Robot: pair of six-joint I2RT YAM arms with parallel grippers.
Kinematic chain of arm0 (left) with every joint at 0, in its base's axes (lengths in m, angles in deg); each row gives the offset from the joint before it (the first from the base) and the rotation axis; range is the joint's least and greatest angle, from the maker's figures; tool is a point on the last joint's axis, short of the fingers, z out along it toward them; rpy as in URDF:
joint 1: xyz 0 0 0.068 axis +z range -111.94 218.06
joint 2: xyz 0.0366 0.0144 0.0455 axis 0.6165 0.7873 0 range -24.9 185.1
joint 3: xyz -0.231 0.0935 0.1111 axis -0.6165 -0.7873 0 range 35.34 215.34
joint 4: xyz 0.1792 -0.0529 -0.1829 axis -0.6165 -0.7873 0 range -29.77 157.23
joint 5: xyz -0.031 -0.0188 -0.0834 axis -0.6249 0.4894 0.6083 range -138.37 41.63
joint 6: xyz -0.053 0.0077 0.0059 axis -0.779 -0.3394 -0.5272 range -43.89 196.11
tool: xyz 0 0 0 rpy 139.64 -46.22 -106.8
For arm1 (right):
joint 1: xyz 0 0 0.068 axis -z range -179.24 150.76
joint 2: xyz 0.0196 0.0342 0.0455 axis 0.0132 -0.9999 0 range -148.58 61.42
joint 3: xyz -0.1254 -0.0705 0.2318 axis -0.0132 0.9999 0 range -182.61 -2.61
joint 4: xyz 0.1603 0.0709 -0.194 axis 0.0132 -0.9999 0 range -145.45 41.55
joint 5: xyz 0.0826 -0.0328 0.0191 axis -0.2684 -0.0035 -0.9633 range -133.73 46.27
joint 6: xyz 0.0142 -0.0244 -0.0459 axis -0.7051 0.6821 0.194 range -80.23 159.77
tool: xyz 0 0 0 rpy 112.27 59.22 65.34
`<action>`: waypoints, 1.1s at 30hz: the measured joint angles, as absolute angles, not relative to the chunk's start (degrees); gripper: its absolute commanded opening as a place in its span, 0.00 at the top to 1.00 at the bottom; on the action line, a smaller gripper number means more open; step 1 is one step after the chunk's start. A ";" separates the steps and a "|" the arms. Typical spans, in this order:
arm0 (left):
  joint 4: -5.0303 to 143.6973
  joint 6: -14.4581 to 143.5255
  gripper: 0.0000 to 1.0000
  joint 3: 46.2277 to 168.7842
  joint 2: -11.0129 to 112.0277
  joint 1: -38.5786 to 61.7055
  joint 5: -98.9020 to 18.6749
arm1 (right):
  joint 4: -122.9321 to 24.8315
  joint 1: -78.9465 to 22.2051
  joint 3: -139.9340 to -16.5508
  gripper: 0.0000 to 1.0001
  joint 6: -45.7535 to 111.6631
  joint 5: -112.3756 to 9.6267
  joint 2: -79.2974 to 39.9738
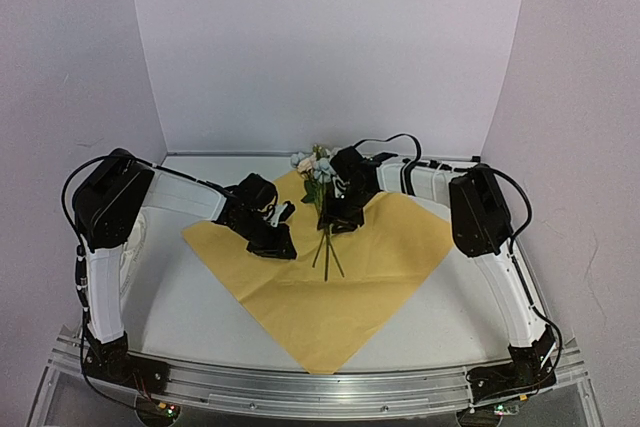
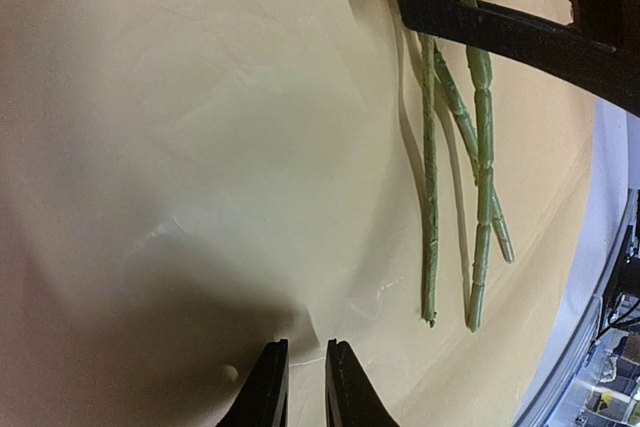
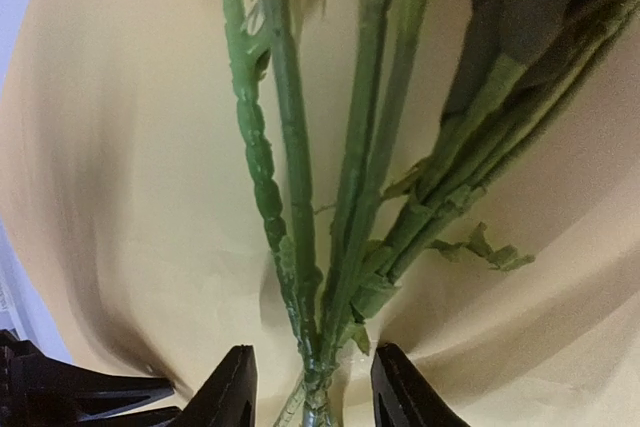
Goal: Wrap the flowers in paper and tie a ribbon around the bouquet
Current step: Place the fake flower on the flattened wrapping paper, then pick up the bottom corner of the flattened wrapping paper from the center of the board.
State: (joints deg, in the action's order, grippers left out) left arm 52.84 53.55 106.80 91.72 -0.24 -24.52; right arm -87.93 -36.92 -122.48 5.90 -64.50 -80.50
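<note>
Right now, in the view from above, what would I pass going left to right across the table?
left arm → left tool → flowers → right arm. The right tool overlaps the flowers, so it has no clear place in the order.

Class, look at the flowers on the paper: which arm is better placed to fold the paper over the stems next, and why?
Left, probably. The left gripper is down at the paper beside the stems, jaws nearly closed; the right gripper straddles the stems with open jaws.
</note>
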 measured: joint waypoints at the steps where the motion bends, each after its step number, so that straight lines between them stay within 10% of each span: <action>1: 52.84 53.55 0.84 106.80 91.72 -0.24 -24.50 | -88.11 -36.90 -122.29 0.34 5.67 -64.10 -80.24; 19: 52.21 50.14 0.59 106.22 88.17 -0.09 -26.05 | -91.93 -37.28 -95.88 0.13 2.38 -58.06 -49.92; 33: 54.44 26.42 0.48 78.89 56.02 -0.54 -37.06 | -83.64 -45.48 -63.13 0.11 -7.16 -53.84 -25.64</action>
State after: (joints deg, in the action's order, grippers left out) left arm 54.44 26.42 78.89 56.02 -0.54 -37.06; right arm -83.64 -45.48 -63.13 -7.16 -53.84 -25.64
